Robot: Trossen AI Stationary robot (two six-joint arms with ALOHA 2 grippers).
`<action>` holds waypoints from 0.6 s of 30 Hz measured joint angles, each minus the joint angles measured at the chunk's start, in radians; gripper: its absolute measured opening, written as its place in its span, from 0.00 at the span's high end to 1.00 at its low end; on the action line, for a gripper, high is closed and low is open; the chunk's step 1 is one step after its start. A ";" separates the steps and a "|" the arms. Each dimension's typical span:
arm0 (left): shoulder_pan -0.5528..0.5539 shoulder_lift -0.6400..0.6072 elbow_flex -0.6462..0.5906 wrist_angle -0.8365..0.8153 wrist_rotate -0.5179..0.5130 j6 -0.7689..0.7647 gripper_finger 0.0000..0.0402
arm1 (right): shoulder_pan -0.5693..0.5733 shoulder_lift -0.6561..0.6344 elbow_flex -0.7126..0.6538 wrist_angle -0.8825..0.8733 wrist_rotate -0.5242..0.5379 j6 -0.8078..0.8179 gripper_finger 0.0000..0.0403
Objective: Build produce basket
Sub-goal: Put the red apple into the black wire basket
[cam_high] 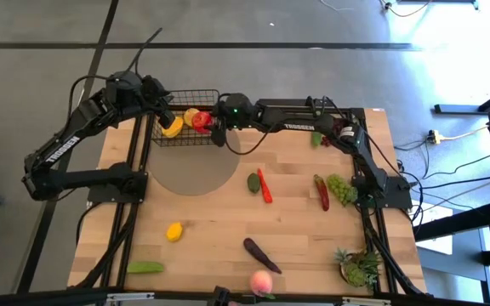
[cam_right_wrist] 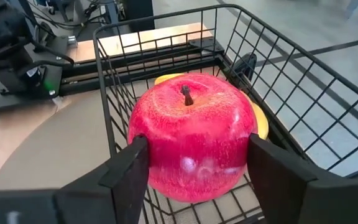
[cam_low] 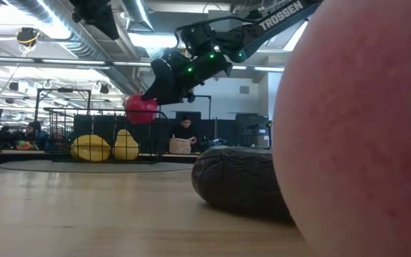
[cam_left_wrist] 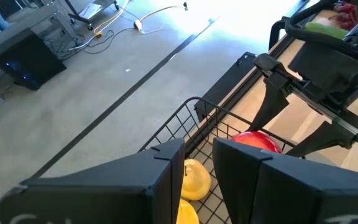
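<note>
The black wire basket [cam_high: 185, 95] stands at the far left of the table, on the edge of a grey round mat [cam_high: 190, 170]. A yellow pear and another yellow fruit lie in it. My left gripper [cam_high: 167, 109] is at the basket's left end, held above it, gripping nothing. My right gripper [cam_high: 211, 121] reaches in from the right and is opening on a red apple [cam_right_wrist: 191, 137] [cam_low: 141, 109], stem up, over the basket's inside. My left gripper has nothing between its two fingers, coming slanting down from the far left. The basket stands on the table. My right gripper has the apple's two opposite sides [cam_right_wrist: 148, 155] between its fingers. The fingers come slanting down from the table's right. The apple sits upright, lifted clear above a yellow pear.
Loose produce lies on the table: a lemon [cam_high: 174, 230], a cucumber [cam_high: 145, 267], an eggplant [cam_high: 260, 253], a peach [cam_high: 261, 282], chilies [cam_high: 264, 187] [cam_high: 321, 194] and grapes [cam_high: 341, 189]. A potted plant [cam_high: 360, 268] stands at the near right corner.
</note>
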 joint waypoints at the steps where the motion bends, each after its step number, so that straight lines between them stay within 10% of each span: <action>1: 0.000 0.000 0.000 0.000 0.000 0.000 0.81 | 0.002 0.000 0.000 0.001 0.005 -0.005 0.40; 18: 0.000 0.000 0.000 -0.004 0.000 -0.001 0.81 | 0.023 0.000 0.000 -0.016 -0.010 -0.026 0.40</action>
